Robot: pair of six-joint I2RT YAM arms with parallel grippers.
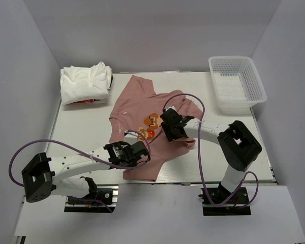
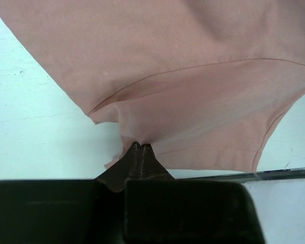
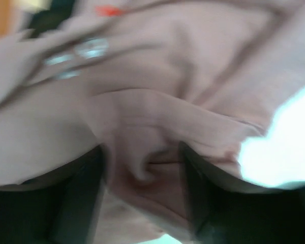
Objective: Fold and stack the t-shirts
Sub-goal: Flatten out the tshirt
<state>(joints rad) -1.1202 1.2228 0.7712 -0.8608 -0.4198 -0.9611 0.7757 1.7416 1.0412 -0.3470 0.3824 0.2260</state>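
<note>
The dusty pink t-shirt (image 1: 137, 101) lies crumpled across the middle of the table, its pixel print (image 1: 151, 124) facing up. My left gripper (image 1: 141, 152) is at the shirt's near part and is shut on a pinch of pink cloth near the hem (image 2: 140, 145). My right gripper (image 1: 170, 128) is down on the shirt's right side by the print. In the blurred right wrist view its fingers (image 3: 86, 193) stand apart with a bunched fold of the pink shirt (image 3: 142, 168) between them. Folded white t-shirts (image 1: 85, 82), one with red print, lie at the back left.
A white plastic mesh basket (image 1: 254, 81) stands at the back right corner. Grey walls close in the table on three sides. The table's near edge (image 1: 193, 179) runs just below the shirt's hem. Purple cables loop over both arms.
</note>
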